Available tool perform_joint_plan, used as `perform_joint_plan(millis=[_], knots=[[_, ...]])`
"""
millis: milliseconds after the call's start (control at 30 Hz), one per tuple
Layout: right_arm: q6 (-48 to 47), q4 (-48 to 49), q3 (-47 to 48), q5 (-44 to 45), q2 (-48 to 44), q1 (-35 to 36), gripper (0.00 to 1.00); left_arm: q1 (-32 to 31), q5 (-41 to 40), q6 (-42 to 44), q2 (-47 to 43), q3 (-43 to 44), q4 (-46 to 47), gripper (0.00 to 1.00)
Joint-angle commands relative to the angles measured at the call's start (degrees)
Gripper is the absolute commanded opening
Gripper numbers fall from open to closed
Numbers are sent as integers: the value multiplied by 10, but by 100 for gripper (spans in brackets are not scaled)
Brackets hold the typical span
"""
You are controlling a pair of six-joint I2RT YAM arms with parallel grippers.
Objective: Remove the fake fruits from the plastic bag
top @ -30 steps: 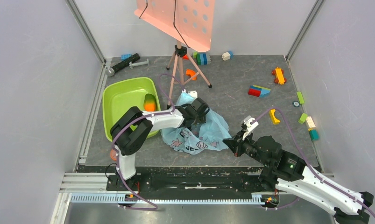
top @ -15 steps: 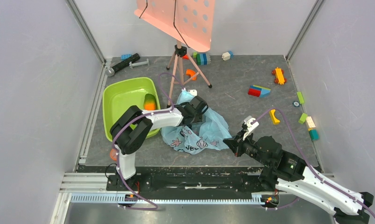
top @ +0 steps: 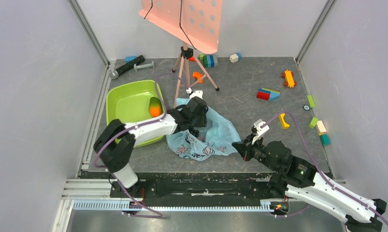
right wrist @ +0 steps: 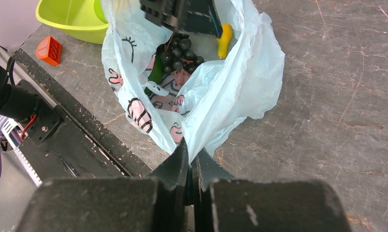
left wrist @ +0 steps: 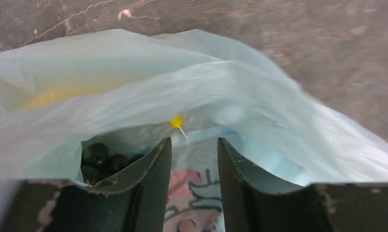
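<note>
The soft, thin plastic bag (right wrist: 240, 72) is pinched by the right gripper (right wrist: 191, 153), and the hard, slippery banana (right wrist: 224, 38) is probably best taken around its middle by the half-spread left gripper (left wrist: 194, 145).

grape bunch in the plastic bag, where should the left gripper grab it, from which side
Likely across the top of the grape bunch, through the mouth of the plastic bag where the left gripper hovers: the knobbly cluster lies bare there, film wraps its sides.

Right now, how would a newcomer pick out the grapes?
Find the light-blue plastic bag in the middle of the table, beside the green tub. Inside its open mouth lies the bunch of grapes: a cluster of small black balls, unlike the single yellow banana next to it.
</note>
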Motion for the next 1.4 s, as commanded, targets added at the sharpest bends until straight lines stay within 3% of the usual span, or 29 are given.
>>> perform_joint_plan(millis=[0, 267, 367, 633, 867, 1067, 1200, 1367], knots=[[11, -1, 17, 21, 0, 0, 0, -4, 54, 43, -80, -8, 13, 46], [13, -2, 24, 24, 6, 1, 0, -6, 87, 58, -161, -16, -6, 42], [15, -1, 22, 24, 6, 0, 0, -6, 89, 60, -175, -23, -7, 48], [11, 19, 9, -13, 18, 1, 0, -11, 68, 35, -105, -25, 8, 55], [-5, 24, 6, -31, 37, 0, 0, -83, -1, 26, -120, -78, 11, 47], [-7, 24, 2, -24, 31, 1, 0, -150, -87, -60, -198, -192, -22, 40], [-6, 22, 0, -22, 27, 1, 0, -152, -148, -125, -324, -276, -41, 31], [-6, 27, -1, -22, 25, 1, 0, -150, -205, -104, -429, -278, -40, 27]])
